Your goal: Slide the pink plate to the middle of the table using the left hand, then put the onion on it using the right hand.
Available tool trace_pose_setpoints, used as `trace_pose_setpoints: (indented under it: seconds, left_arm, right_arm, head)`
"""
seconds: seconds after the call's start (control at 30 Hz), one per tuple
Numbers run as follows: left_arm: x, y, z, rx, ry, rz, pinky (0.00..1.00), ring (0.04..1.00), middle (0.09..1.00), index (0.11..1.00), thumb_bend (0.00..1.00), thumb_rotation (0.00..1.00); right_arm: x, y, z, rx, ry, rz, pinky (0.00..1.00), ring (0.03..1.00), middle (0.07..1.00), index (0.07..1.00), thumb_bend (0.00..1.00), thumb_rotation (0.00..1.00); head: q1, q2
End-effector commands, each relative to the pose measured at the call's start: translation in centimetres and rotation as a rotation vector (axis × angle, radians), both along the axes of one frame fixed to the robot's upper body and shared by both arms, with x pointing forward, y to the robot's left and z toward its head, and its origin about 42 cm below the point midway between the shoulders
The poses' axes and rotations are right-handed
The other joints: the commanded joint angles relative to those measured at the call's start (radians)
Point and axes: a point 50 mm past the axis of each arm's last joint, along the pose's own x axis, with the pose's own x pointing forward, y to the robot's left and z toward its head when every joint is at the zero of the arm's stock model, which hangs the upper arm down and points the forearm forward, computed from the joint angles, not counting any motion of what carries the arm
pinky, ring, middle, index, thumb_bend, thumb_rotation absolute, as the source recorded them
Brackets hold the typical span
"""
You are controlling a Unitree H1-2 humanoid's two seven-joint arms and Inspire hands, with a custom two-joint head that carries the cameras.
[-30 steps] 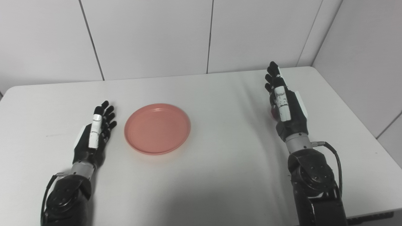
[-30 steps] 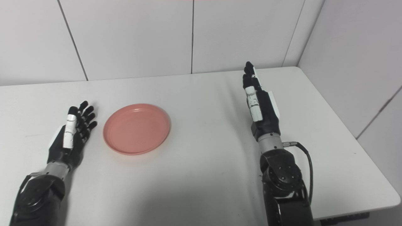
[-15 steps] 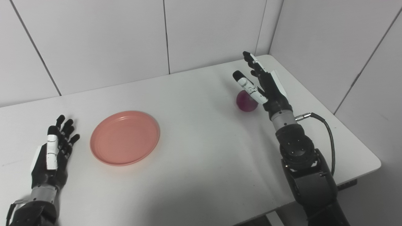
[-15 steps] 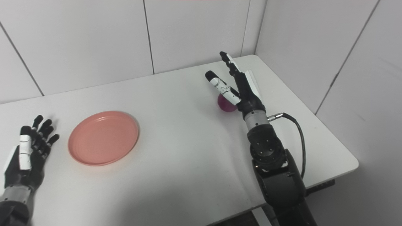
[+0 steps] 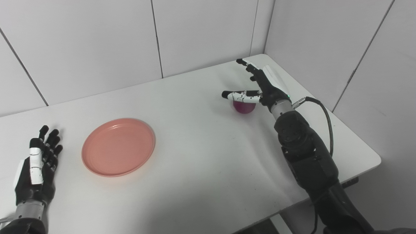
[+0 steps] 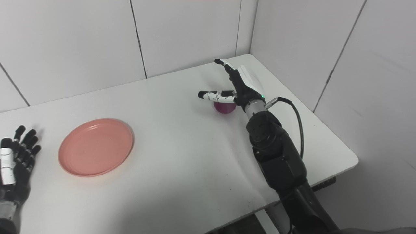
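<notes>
The left hand (image 5: 35, 169) lies on the white table (image 5: 201, 156) near its left front edge, holding nothing, fingers spread; the round pink plastic plate (image 5: 118, 147) sits flat just to its right, apart from it, with bare tabletop beyond. The right hand (image 5: 260, 87) hovers spread and empty directly over the round purple onion (image 5: 243, 107), thumb extended across its top. Whether thumb and onion touch cannot be told in either view; the table's far right corner and the wall lie just beyond this hand.
</notes>
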Motion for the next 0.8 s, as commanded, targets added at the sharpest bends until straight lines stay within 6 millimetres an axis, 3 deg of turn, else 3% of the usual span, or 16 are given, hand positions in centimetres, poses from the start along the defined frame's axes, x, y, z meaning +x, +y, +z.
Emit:
trace_pose_setpoints:
  seconds: [0.0,0.33,0.77]
  left_arm:
    - [0.9,-0.1,1.7,0.011,-0.081,-0.011,1.0,0.995,0.968,0.978,0.75,1.0]
    - [0.6,-0.4,1.8,0.014,-0.09,-0.015,1.0,0.997,0.969,0.978,0.76,1.0]
    - [0.4,-0.4,1.9,0.005,-0.091,-0.019,1.0,1.0,0.974,0.981,0.75,1.0]
  right_arm:
    - [1.5,-0.3,2.3,-0.067,-0.036,0.003,0.79,0.895,0.921,0.91,0.9,0.35]
    - [3.8,-1.0,-0.7,-0.162,0.149,0.007,0.84,0.914,0.915,0.904,0.96,0.24]
    - [3.6,-1.5,-2.5,-0.226,0.228,-0.021,0.76,0.863,0.885,0.872,0.9,0.06]
  head:
    - [0.001,0.0]
    - [0.009,0.003]
    - [0.012,0.006]
